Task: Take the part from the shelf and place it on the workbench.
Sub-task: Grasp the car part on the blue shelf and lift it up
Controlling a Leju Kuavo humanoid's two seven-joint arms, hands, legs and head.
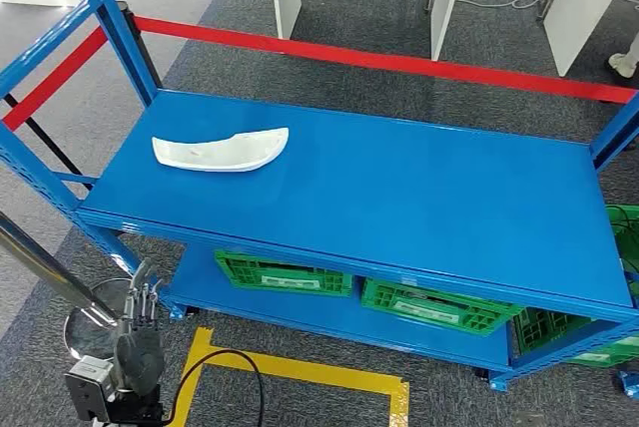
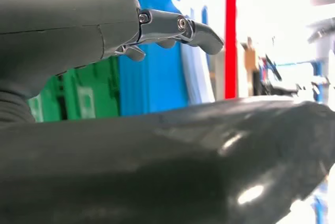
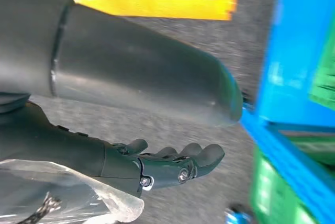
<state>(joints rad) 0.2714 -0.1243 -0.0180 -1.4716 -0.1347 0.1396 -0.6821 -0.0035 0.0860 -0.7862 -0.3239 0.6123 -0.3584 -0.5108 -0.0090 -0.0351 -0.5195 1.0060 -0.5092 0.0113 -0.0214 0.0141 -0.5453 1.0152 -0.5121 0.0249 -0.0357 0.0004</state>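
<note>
The left hand (image 1: 140, 342) hung low at the near left, below the front edge of the blue steel shelf unit (image 1: 422, 198). Its dark fingers (image 1: 143, 292) pointed up and lay apart, with nothing between them. In the left wrist view the left hand (image 2: 130, 77) showed a thick grey thumb and a straightened metal-jointed finger (image 2: 189, 29), also empty. In the right wrist view the right hand (image 3: 130, 119) was extended over grey carpet (image 3: 166, 30), fingers (image 3: 186, 164) only lightly curved and holding nothing; a yellow floor line (image 3: 158, 7) ran behind it.

The white curved plastic part (image 1: 223, 151) lay flat on the top deck of the shelf unit, toward its far left, well apart from both hands. Green slotted plastic crates (image 1: 354, 287) sat on the lower deck. A red barrier belt ran behind the shelf unit.
</note>
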